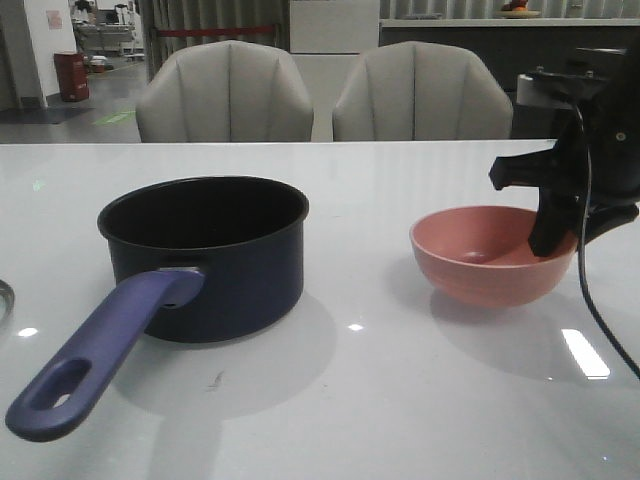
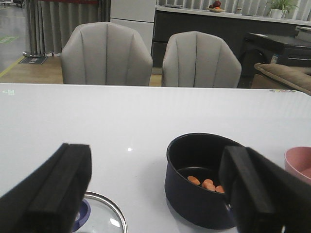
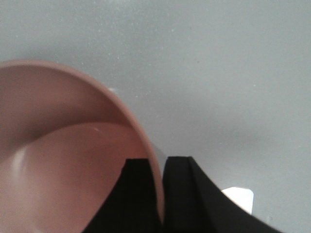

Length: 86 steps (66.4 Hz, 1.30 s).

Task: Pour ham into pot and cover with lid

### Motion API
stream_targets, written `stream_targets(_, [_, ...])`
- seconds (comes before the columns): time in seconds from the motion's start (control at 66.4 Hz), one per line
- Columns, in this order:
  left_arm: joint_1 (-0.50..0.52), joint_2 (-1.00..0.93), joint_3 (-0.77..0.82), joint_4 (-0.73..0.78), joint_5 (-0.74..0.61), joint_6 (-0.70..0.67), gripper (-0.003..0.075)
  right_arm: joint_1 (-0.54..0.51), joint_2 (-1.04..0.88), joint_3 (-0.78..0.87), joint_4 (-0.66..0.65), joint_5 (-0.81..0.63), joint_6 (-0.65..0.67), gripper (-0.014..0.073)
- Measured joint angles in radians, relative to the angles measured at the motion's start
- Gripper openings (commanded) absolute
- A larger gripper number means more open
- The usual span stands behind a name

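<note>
i judge the pour done: in my left wrist view i count 3 small orange bits of ham (image 2: 208, 184) lying on the black floor of the pot (image 2: 194, 194), and the pink bowl (image 1: 490, 255) shows an empty inside in both the front view and the right wrist view. the pot sits upright on the white table (image 1: 400, 390), left of the bowl and well apart from it, with its long purple-blue handle (image 1: 100, 355) pointing toward me. my right gripper (image 3: 163, 194) is pinched on the bowl's rim, 1 finger inside the wall and 1 outside, and the bowl appears to rest level on the table, so i read this as the bowl set back down with the grip not yet let go. what is left is the whole cover step. the lid (image 2: 104, 213) lies flat on the table beside the pot, on its left, its steel rim and a bit of the purple-blue knob showing between my left fingers; in the front view only a sliver of its rim shows at the left edge. my left gripper (image 2: 155, 194) hangs above it with its fingers spread wide and nothing between them. so i reckon about half the job is finished: the ham is in, the pot is uncovered, and the lid is untouched.
</note>
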Motion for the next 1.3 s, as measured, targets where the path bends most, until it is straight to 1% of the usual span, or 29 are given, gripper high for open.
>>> stream_targets(0.045, [0.0, 0.0, 0.0, 0.0, 0.0, 0.0, 0.0572, 0.0, 0.015, -0.01, 0.001, 0.012, 0.0, 0.0355])
stream_targets(0.105, [0.0, 0.0, 0.0, 0.0, 0.0, 0.0, 0.0572, 0.0, 0.03, -0.027, 0.001, 0.029, 0.002, 0.0406])
stream_targets(0.196, [0.0, 0.0, 0.0, 0.0, 0.0, 0.0, 0.0572, 0.0, 0.038, -0.056, 0.001, 0.06, 0.002, 0.0456])
stream_targets(0.392, [0.0, 0.0, 0.0, 0.0, 0.0, 0.0, 0.0572, 0.0, -0.02, -0.103, -0.015, 0.106, -0.034, 0.0457])
stream_targets(0.512, [0.0, 0.0, 0.0, 0.0, 0.0, 0.0, 0.0572, 0.0, -0.119, -0.103, -0.017, 0.115, -0.071, 0.0457])
stream_targets(0.618, [0.0, 0.0, 0.0, 0.0, 0.0, 0.0, 0.0572, 0.007, -0.236, -0.081, -0.018, 0.091, -0.092, 0.0457])
stream_targets(0.723, [0.0, 0.0, 0.0, 0.0, 0.0, 0.0, 0.0572, 0.031, -0.361, -0.023, -0.022, 0.032, -0.107, 0.0457])
stream_targets(0.979, [0.0, 0.0, 0.0, 0.0, 0.0, 0.0, 0.0572, 0.119, -0.675, 0.185, -0.022, -0.145, -0.111, 0.0457])
stream_targets(1.13, [0.0, 0.0, 0.0, 0.0, 0.0, 0.0, 0.0572, 0.139, -0.85, 0.314, -0.022, -0.228, -0.113, 0.0457])
stream_targets(1.295, [0.0, 0.0, 0.0, 0.0, 0.0, 0.0, 0.0572, 0.143, -1.031, 0.462, -0.022, -0.28, -0.115, 0.0457])
